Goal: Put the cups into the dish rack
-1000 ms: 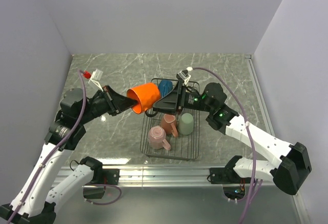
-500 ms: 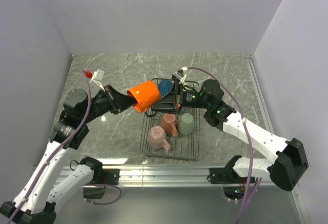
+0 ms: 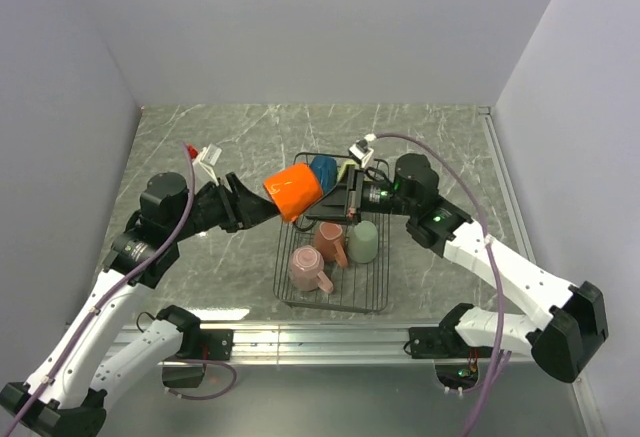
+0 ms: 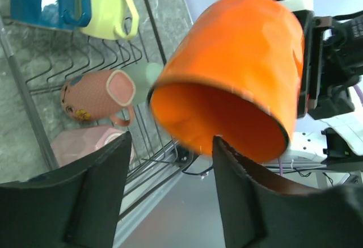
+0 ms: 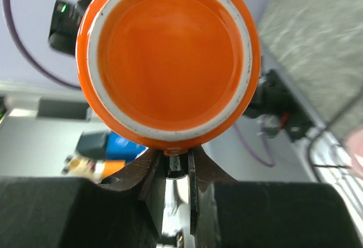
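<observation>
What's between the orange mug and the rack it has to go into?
Nothing visible. The orange mug hangs above the left edge of the rack, and bare prongs show between the blue mug, the yellow mug and a pink mug. Only the left gripper, jaws open, sits close by its mouth.

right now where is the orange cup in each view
top external: cup mid-picture, over the far left corner of the rack.
left wrist: cup upper right, open mouth tipped toward the camera.
right wrist: cup fills the upper middle, seen end on as a round face.
shared landmark: grey marble table, also along the top of left wrist and in the upper right of right wrist.
</observation>
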Robot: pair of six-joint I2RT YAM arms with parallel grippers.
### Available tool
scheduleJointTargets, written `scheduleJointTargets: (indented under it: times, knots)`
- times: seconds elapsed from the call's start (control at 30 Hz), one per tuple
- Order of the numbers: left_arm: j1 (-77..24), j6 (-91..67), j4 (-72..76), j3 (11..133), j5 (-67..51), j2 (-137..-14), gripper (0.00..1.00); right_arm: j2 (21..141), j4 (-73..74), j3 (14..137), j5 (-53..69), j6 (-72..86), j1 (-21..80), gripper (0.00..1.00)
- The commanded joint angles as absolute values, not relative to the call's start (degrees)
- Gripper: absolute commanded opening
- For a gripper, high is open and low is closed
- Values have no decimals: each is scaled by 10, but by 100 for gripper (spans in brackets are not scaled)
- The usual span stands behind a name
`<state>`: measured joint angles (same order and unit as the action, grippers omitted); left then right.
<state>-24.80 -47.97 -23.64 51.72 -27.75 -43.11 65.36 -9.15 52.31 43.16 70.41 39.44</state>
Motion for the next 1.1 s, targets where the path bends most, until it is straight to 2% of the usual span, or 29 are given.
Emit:
scheduleJointTargets:
  times: [0.0, 0.13, 0.23, 0.37, 0.57, 0.67, 0.77, 1.07]
  knots:
    - [-250, -461, -252, 514, -271, -432, 64, 585, -33, 538, 394, 609, 365, 0]
    - [-250, -450, -260, 511, -254, -445, 73, 556, 173, 577, 306, 457, 357, 0]
    - [-249, -442, -276, 515, -222, -460, 73, 527, 294, 570, 236, 388, 358, 0]
    - [-250, -436, -276, 521, -202, -471, 71, 483, 369, 544, 165, 333, 361, 0]
    - [-250, -429, -270, 525, -200, -497, 67, 448, 413, 499, 64, 316, 406, 0]
    - [-250, -425, -268, 526, -202, -508, 65, 474, 432, 511, -28, 320, 496, 0]
    - [-249, -419, -267, 535, -205, -521, 63, 506, 440, 518, -69, 335, 557, 0]
    - [-249, -417, -276, 540, -199, -522, 60, 512, 453, 502, -112, 339, 588, 0]
